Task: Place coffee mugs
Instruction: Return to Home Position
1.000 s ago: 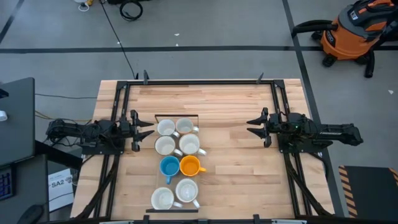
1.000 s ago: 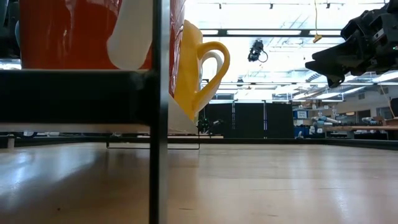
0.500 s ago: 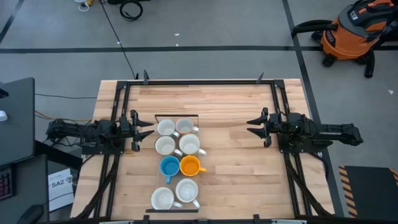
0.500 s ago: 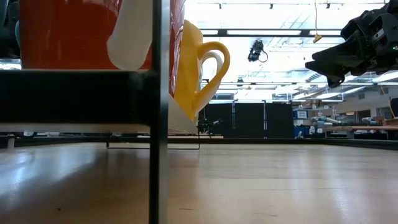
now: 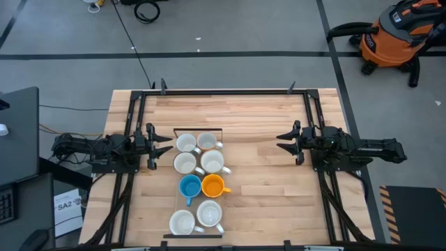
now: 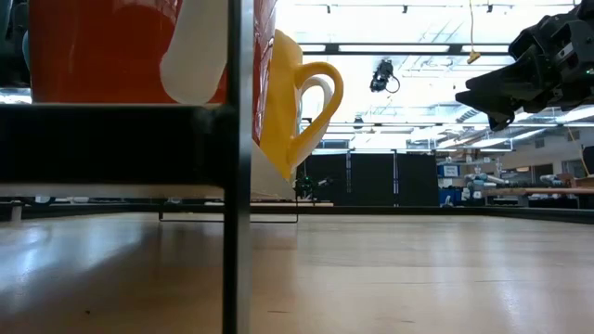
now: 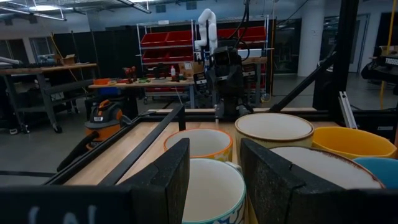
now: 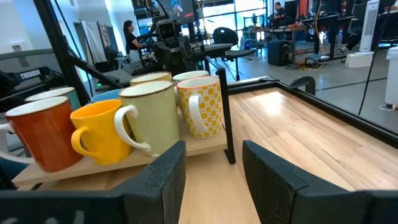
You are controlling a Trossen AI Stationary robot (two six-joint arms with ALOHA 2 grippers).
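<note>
Eight coffee mugs stand upright in two columns on a wooden tray with a thin dark frame (image 5: 197,130); among them are a blue one (image 5: 189,186) and an orange one (image 5: 212,185). My left gripper (image 5: 167,143) is open and hovers just left of the tray's far-left mug (image 5: 185,143), touching nothing. In the left wrist view that white mug (image 7: 214,186) shows ahead, between my fingers. My right gripper (image 5: 280,144) is open, well to the right of the mugs. Its wrist view shows an orange-red mug (image 8: 37,134), a yellow one (image 8: 99,130), a pale green one (image 8: 152,115) and a dotted white one (image 8: 202,106).
A dark metal frame (image 5: 223,91) runs round the table's edges. Bare wood (image 5: 258,181) lies between the tray and my right gripper (image 6: 483,97). An orange shop vacuum (image 5: 397,35) stands on the floor beyond the table's far right corner. A person (image 8: 132,34) shows far off in the room.
</note>
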